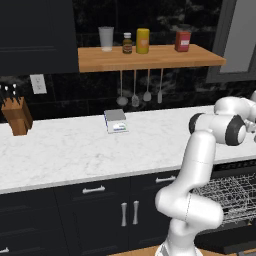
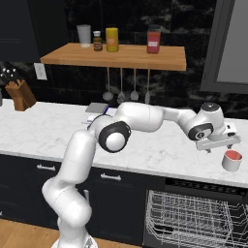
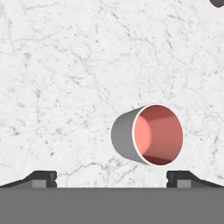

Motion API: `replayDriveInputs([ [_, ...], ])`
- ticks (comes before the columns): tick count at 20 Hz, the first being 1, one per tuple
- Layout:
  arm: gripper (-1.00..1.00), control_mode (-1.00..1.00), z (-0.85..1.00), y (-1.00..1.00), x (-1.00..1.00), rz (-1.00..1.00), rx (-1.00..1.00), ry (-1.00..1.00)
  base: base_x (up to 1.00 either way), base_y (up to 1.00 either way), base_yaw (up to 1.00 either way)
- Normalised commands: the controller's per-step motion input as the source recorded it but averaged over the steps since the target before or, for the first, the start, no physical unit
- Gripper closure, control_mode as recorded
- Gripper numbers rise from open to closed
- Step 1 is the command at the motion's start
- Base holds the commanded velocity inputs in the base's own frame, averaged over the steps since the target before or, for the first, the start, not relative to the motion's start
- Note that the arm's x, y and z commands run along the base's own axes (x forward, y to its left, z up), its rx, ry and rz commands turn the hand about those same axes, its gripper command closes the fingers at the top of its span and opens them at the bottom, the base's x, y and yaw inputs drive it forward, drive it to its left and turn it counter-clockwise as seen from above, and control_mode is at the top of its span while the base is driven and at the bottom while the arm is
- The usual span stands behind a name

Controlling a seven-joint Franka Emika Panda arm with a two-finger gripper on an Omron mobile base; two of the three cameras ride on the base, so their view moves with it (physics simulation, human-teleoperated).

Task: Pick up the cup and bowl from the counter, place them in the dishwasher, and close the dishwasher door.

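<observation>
- The cup point(image 2: 232, 160), grey outside and red inside, stands upright on the surface point(image 2: 160, 145) near its front edge, above the open dishwasher point(image 2: 193, 218).
- The gripper point(image 2: 219, 145) hangs over the surface just beside the cup, apart from it, released, with its fingertips point(image 3: 43, 178) spread wide and nothing between them.
- In the hand view the cup point(image 3: 148, 134) sits between the two fingertips' lines but beyond them, with bare marble point(image 3: 65, 87) on every side of it.
- A small dark rounded thing point(image 3: 217, 2) cuts the upper right corner of the hand view; what it is cannot be told.
- The right base view shows the grey wire rack point(image 2: 193, 220) pulled out below the surface's front edge.
- The left base view shows the left stretch of the surface point(image 1: 65, 150) open and bare, with a knife block point(image 1: 16, 116) at its back left edge and a small scale point(image 1: 116, 121) near the back middle.
- Above, a wooden shelf point(image 1: 150, 57) carries a tumbler point(image 1: 106, 38) and jars, with utensils point(image 1: 135, 90) hanging beneath it.
- The dishwasher's rack point(image 1: 230, 197) also shows at the right edge of the left base view, behind the arm.
</observation>
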Motion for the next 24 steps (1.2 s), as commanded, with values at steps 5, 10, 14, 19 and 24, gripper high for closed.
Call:
replayDriveInputs([
  [5, -1.0, -1.0, -0.05, -0.15, 0.24, -0.01, 0.0, 0.02, 0.0, 0.0, 0.0],
  [10, -1.0, -1.0, -0.01, -0.21, 0.22, 0.0, 0.0, 0.01, 0.0, 0.0, 0.0],
  [14, -1.0, -1.0, -0.02, -0.25, 0.07, 0.0, 0.0, 0.0, 0.0, 0.0, 0.0],
  [19, -1.0, -1.0, -0.16, -0.14, 0.0, 0.0, 0.0, 0.0, 0.0, 0.0, 0.0],
  [24, -1.0, -1.0, -0.21, -0.01, 0.0, 0.0, 0.0, 0.01, 0.0, 0.0, 0.0],
])
